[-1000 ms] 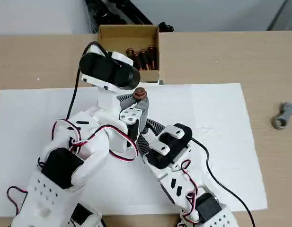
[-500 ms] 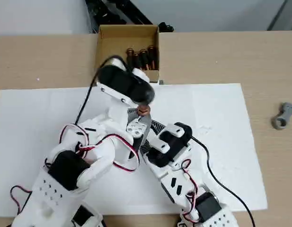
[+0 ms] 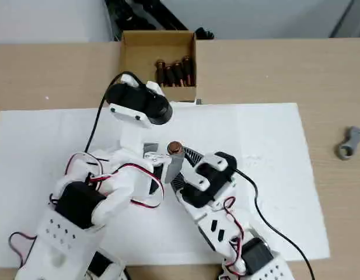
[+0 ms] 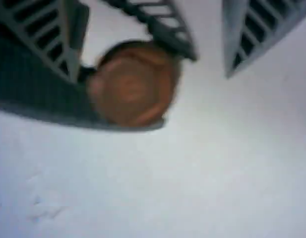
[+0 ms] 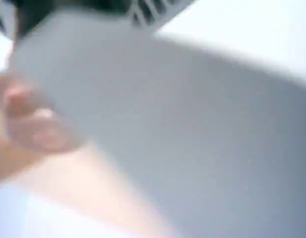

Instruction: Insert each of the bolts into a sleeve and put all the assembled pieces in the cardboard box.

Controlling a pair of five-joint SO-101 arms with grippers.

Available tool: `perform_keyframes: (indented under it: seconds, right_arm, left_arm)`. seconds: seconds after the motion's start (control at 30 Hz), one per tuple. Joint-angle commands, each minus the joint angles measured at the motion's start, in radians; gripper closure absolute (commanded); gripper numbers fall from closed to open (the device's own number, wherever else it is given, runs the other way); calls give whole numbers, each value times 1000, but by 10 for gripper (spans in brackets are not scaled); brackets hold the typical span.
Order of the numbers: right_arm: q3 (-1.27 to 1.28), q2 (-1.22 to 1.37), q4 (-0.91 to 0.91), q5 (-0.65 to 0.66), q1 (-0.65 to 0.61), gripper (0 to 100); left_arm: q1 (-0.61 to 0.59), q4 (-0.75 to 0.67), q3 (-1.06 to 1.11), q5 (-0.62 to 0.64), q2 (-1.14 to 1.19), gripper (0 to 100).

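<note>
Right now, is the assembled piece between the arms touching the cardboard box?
Apart. The high view shows the assembled piece over the white sheet, with bare sheet between it and the cardboard box.

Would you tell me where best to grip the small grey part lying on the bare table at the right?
I'd grip the grey part across its slim middle, from straight above: it lies flat and slanted, its rounder end lower in the high view.
</note>
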Motion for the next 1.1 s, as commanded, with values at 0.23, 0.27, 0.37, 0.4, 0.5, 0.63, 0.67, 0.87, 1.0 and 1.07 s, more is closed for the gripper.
perform_keyframes:
  seconds: [0.23,0.27,0.37,0.4,0.5,0.63,0.67,0.87,1.0,1.07]
  right_arm:
    - [-121,-5,-48,2,120,995]
    - [-132,-4,-48,5,143,995]
    - [-167,15,-48,5,176,995]
    - [-184,33,-48,5,176,995]
    - [-247,127,-96,2,177,995]
    - [-353,338,-236,2,179,995]
    - [-384,407,-266,2,179,995]
    - [-591,854,-476,-2,189,995]
    - [-746,1135,-615,-2,189,995]
    - [-827,1271,-657,-2,189,995]
  left_arm:
    - [-51,37,-177,-54,-5,832]
    - [-78,17,-183,-94,-5,847]
    - [-195,-38,-179,-195,-5,927]
    - [-230,-58,-166,-222,-8,957]
    - [-304,-81,-116,-299,-12,994]
    - [-377,-80,-64,-318,-17,994]
    - [-397,-80,-53,-318,-28,994]
    - [-509,-81,67,-321,-196,994]
    - [-623,-84,171,-321,-353,994]
    - [-680,-86,211,-321,-427,993]
